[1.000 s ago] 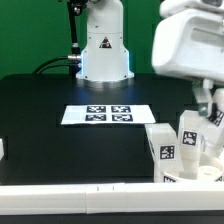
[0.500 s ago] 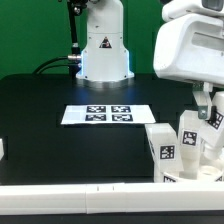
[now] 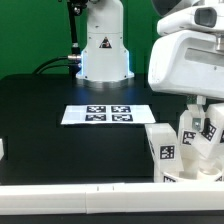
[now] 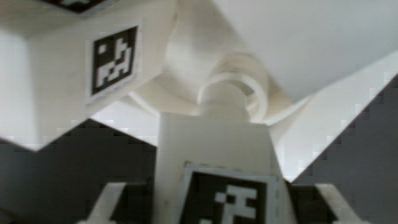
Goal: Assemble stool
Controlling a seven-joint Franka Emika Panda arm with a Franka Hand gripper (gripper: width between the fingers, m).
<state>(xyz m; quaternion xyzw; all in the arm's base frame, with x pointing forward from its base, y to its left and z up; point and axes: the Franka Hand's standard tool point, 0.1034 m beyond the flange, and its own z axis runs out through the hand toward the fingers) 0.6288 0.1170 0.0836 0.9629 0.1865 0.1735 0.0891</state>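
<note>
In the wrist view a white stool leg (image 4: 222, 150) with a square tag stands between my fingers, its far end set into a curved socket of the white seat (image 4: 178, 85). Another tagged white leg (image 4: 80, 75) rises beside it, and a further white part (image 4: 329, 90) stands on the other side. In the exterior view my gripper (image 3: 200, 128) hangs over the cluster of stool parts at the right, near the front rail. A tagged block leg (image 3: 160, 148) stands just to the exterior view's left of it. The gripper is shut on the leg.
The marker board (image 3: 108, 114) lies in the middle of the black table. The robot base (image 3: 104, 50) stands behind it. A long white border rail (image 3: 80, 188) runs along the front edge. A small white piece (image 3: 2, 148) sits at the exterior view's left edge.
The gripper's hand has turned and shifted slightly toward the exterior view's left while staying over the stool parts. The parts on the table have stayed in place.
</note>
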